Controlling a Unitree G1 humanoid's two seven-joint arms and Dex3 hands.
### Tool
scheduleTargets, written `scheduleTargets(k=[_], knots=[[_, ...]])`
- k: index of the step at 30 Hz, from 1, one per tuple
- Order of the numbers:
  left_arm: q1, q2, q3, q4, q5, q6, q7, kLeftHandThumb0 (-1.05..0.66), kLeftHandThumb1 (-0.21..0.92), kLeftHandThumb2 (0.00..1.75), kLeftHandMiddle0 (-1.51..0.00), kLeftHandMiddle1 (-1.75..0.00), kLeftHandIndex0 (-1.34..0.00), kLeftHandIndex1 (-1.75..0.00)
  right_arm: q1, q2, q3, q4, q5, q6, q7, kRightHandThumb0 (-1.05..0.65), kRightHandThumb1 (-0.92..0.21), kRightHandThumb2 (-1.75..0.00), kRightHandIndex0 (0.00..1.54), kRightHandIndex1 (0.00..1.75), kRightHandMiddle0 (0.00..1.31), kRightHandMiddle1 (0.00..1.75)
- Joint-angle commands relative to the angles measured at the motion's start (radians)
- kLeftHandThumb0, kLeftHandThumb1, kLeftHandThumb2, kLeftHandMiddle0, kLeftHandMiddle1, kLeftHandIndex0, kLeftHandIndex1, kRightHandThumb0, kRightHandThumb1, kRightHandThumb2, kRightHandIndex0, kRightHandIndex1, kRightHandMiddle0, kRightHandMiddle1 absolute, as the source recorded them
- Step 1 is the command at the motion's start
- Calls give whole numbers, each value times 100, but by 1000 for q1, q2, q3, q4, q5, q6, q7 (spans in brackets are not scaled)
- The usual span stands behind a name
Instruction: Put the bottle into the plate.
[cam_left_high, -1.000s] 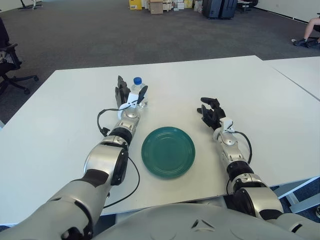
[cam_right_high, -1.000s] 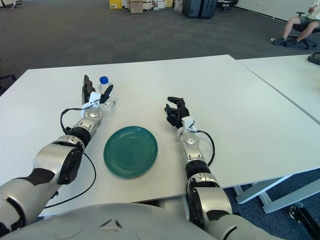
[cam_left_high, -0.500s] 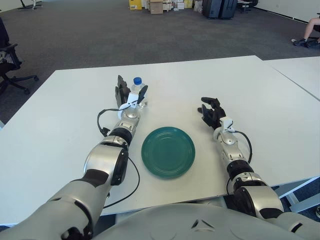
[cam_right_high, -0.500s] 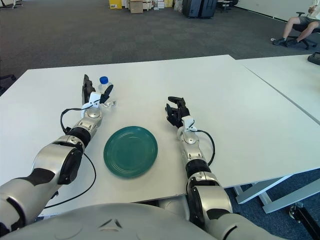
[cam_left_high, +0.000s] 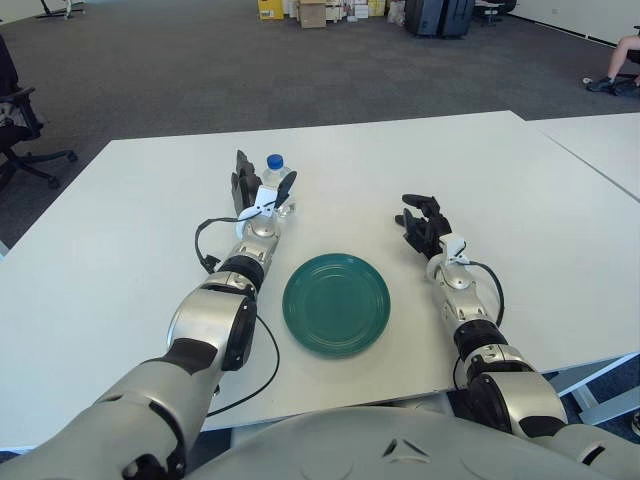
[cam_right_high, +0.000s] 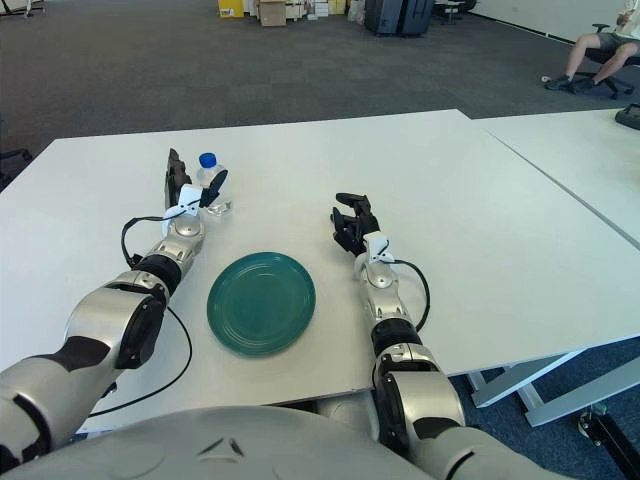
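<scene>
Left eye view: 1 clear plastic blue-capped bottle (cam_left_high: 276, 185), upright, axis vertical; 1 round green plate (cam_left_high: 336, 303); left robot hand (cam_left_high: 258, 193) fingers spread around bottle, no grip; right robot hand (cam_left_high: 422, 226) curled, empty.

I'm seeing a plain white table (cam_left_high: 120, 270) with a solid dark-green plate (cam_left_high: 336, 303) on it, no pattern at all, and up by my left hand (cam_left_high: 258, 195), which is black in the fingers with a white palm piece, there's a clear bottle (cam_left_high: 277, 187) topped by a blue cap. My right hand (cam_left_high: 424, 226) reads all black, sitting on a silver-grey forearm with a white wrist block and a black cable looping off it, and the left arm is the same shiny silver with black joints. Beyond the table it's dark grey carpet (cam_left_high: 200, 70), yellow and tan boxes (cam_left_high: 300, 10) and black cases (cam_left_high: 440, 16) along the far wall.
</scene>
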Motion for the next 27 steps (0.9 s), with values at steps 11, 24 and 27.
scheduleTargets(k=[11,24,27], knots=[[-26,6,-13,23,-5,14,-184,-105,92,12,0,0,0,0,-2,-1,8,-13,-3,8,-9,-63,-92,-69,34,73,0,102],[-34,1,-24,42,3,32,-238,-105,92,11,0,0,0,0,8,-4,13,-25,-8,15,-23,-62,-92,-72,36,74,0,100],[-34,-1,-27,45,5,38,-241,-105,92,10,0,0,0,0,8,-4,13,-25,-7,17,-25,-61,-92,-72,36,74,0,100]])
